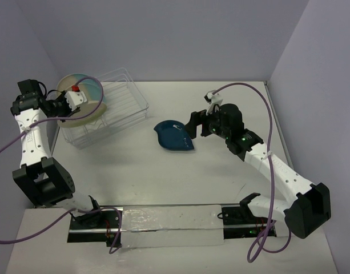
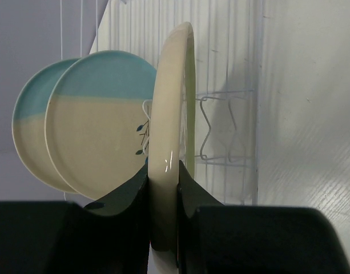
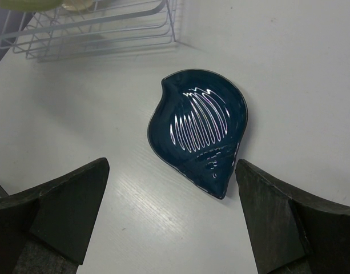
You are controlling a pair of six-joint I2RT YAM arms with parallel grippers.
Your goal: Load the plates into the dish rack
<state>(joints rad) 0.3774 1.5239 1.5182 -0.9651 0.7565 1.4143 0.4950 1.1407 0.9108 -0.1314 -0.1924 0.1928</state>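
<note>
The dark-teal leaf plate (image 3: 200, 134) lies flat on the surface (image 3: 77, 114) just ahead of the wide-open right pincer (image 3: 172, 165), long axis slanting across the gap, while the left pincer (image 2: 163, 180) clamps a cream plate (image 2: 172, 114) at the dish rack (image 1: 129, 108)

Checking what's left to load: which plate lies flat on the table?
The dark-teal leaf-shaped plate. The two blue-and-beige plates and the cream plate, pinched in the left gripper, stand on edge at the rack.

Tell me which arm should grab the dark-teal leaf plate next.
Right. The right end effector, open, hovers beside the dark-teal leaf plate, while the left end effector is shut on the cream plate at the dish rack.
</note>
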